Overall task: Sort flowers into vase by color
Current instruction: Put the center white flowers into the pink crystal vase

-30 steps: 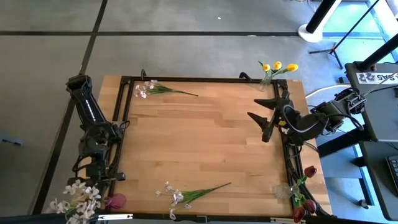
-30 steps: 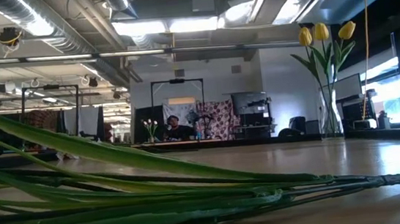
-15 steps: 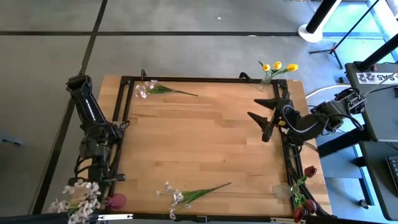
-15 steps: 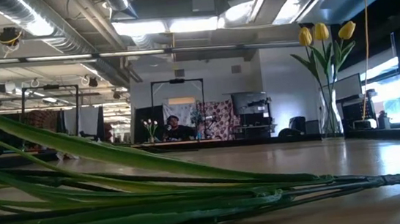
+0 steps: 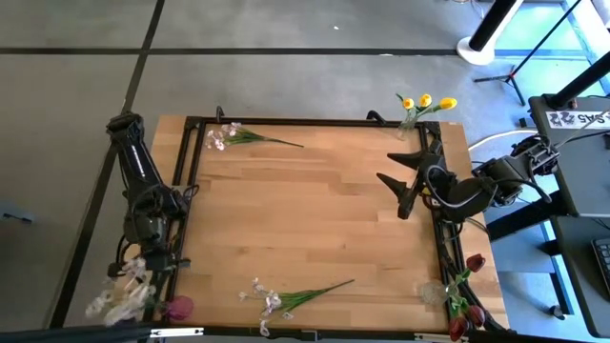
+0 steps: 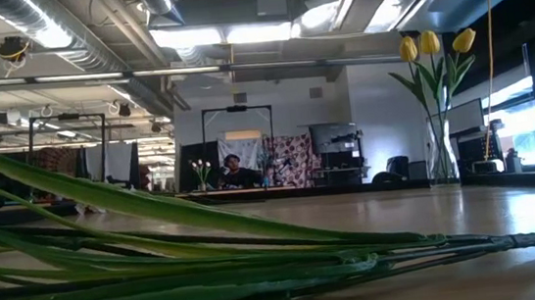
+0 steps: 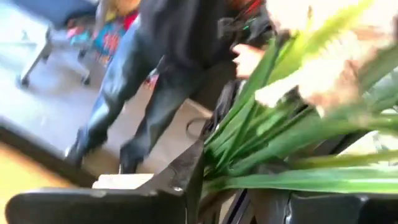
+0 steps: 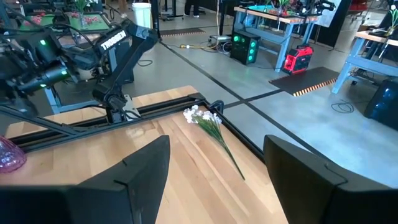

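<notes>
Left gripper (image 5: 143, 270) at near-left corner over pink vase (image 5: 177, 307), white spray (image 5: 116, 299) by vase; jaw state unclear. Release only once stems sit inside. Two sprays (image 5: 286, 297) wait on table (image 5: 315, 210). Right gripper (image 5: 401, 181) hovers, fingers apart, empty.

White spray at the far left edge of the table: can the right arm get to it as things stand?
Probably yes. The right gripper stands open over bare wood, and nothing lies between it and the white spray; whether the reach suffices is unclear.

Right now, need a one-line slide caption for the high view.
Left gripper at the pink vase with white-pink blossoms; open right gripper hovers over the wooden table.
</notes>
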`<state>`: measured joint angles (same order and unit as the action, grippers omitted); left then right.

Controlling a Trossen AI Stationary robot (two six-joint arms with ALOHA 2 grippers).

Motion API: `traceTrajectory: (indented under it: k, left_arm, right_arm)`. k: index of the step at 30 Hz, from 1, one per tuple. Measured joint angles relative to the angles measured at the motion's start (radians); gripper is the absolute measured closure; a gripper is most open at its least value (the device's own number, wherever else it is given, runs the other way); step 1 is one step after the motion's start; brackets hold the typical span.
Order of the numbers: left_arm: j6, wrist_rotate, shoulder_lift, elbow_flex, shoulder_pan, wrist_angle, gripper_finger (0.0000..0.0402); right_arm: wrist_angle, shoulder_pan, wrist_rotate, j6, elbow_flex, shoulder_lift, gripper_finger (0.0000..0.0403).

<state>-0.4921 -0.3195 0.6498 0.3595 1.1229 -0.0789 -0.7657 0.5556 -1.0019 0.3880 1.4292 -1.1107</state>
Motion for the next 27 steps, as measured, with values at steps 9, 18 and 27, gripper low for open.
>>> traceTrajectory:
  k: [9,18,27]
  left_arm:
    - [-0.123,0.097,-0.084,0.012,-0.001,0.066,0.0296]
    - [-0.245,0.101,-0.079,0.052,-0.009,0.166,0.0296]
    - [-0.371,0.139,-0.051,0.052,-0.009,0.163,0.0296]
  right_arm:
    - [0.001,0.0,0.0,0.0,0.0,0.0,0.0143]
    - [-0.026,0.0,-0.021,-0.002,0.0,0.0,0.0143]
    - [-0.029,0.0,-0.026,-0.017,0.0,0.0,0.0143]
